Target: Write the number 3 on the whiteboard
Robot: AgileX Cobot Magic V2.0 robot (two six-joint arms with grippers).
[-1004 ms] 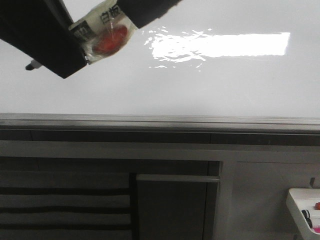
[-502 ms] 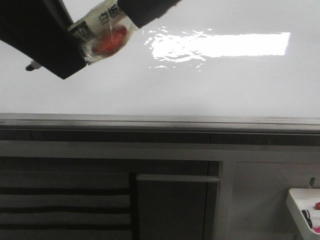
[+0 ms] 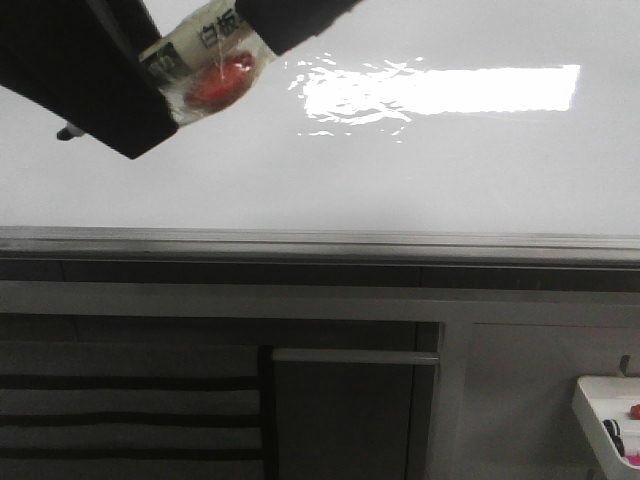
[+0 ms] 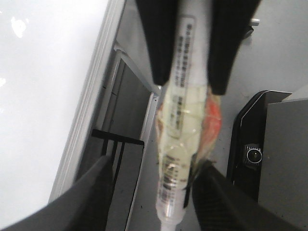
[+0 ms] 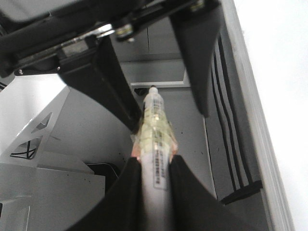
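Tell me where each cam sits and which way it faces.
Front: on the robot, facing forward at the glossy white whiteboard and its grey metal edge rail; black arm hardware shows top left, around a tape-wrapped white marker.
Left wrist: on the left arm, looking along the open left pincer at the marker; the right pincer faces it.
Right wrist: on the right arm, looking along its own pincer, shut on the marker, toward the left pincer.
Shared: both wrist views show the marker and the rail.
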